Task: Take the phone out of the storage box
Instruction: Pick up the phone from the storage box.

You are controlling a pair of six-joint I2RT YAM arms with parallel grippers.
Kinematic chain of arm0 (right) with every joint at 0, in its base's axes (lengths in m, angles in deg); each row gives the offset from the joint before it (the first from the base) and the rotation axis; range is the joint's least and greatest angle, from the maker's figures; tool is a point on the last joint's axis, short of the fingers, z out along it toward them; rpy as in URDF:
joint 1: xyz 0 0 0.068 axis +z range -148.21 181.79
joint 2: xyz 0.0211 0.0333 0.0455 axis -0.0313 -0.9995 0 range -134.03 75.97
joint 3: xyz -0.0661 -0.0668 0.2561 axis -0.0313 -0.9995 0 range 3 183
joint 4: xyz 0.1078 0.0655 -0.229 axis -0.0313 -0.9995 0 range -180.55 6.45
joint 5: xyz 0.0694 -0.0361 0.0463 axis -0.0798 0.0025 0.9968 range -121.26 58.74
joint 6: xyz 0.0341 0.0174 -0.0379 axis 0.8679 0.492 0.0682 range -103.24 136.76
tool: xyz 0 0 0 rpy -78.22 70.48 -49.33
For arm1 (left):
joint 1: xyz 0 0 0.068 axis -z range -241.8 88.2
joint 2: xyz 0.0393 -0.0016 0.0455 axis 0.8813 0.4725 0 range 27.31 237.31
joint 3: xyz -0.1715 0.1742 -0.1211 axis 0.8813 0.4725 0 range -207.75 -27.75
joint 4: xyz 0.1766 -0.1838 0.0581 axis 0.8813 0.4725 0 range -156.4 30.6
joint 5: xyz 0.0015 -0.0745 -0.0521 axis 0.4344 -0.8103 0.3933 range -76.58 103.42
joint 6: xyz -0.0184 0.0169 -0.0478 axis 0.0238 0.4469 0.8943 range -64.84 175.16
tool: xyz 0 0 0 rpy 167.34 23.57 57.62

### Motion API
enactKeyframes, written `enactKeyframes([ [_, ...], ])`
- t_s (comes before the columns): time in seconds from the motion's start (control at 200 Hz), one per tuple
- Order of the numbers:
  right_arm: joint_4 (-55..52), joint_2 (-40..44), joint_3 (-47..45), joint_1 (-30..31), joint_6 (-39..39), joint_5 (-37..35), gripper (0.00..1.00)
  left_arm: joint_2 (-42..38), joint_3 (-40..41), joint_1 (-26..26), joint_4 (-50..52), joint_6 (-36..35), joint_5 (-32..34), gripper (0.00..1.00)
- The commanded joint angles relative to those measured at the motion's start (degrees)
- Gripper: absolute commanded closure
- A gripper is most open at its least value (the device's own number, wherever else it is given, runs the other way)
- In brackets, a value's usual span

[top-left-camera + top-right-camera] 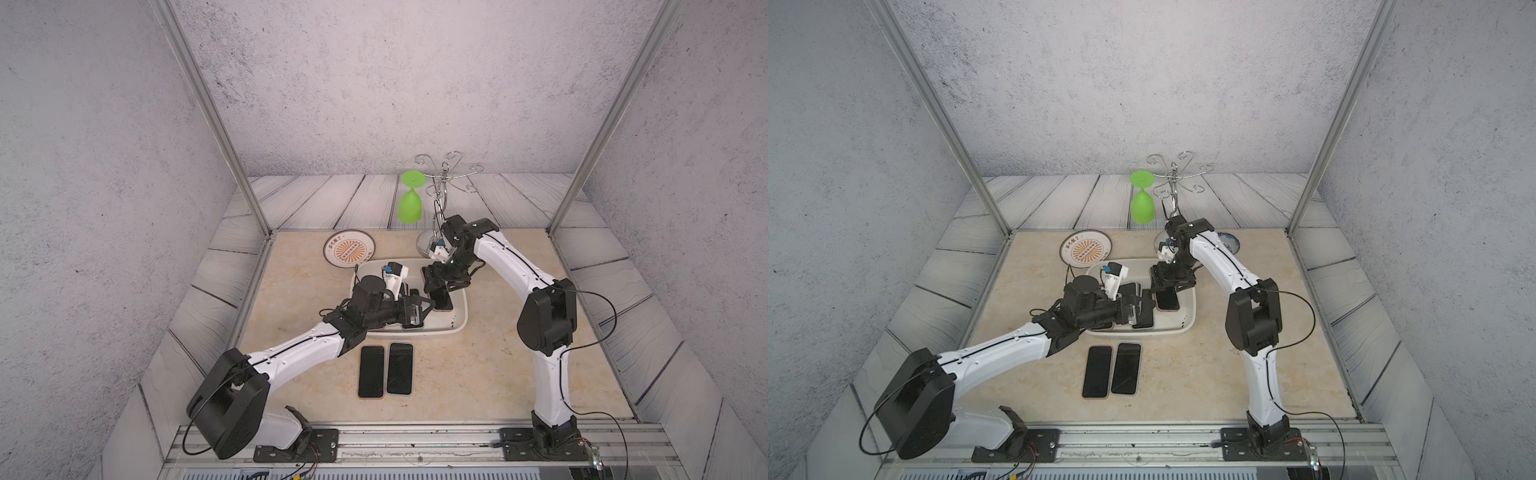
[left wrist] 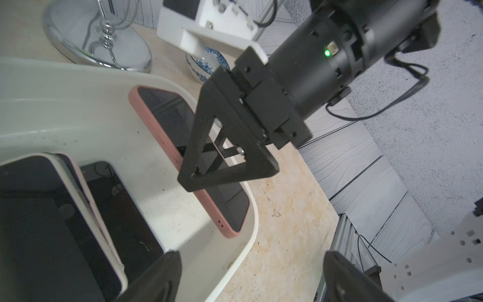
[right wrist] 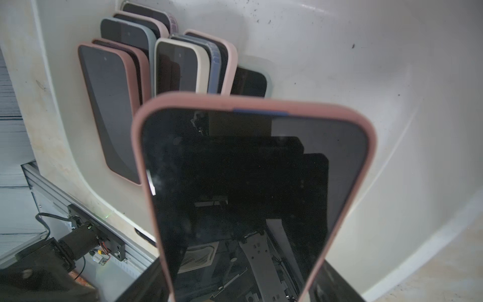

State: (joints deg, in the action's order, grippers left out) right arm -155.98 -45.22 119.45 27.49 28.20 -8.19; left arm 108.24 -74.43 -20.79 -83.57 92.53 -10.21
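Your right hand [image 1: 436, 293] grasps the pink-cased phone [image 3: 248, 196] across its long edges, up above the storage box [image 1: 459, 326] on the side nearer that arm, seemingly to hold it up for the left hand to take. Your left hand [image 2: 251, 277] moves open toward the phone in your right hand. The gripped phone's glossy screen is dark. Two phones [image 1: 371, 372] lie on the worktop [image 1: 478, 374].
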Motion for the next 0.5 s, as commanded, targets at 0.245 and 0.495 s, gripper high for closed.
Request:
enactKeyframes([
  [0.245,0.7,3.8,0.3,0.2,2.0,4.7,0.92,4.7,-0.6,1.2,-4.9,6.8,-1.8,0.1],
  [0.495,5.5,5.9,-4.4,0.7,4.7,9.7,0.92,8.9,-1.7,1.3,-8.7,10.7,-0.8,0.23],
])
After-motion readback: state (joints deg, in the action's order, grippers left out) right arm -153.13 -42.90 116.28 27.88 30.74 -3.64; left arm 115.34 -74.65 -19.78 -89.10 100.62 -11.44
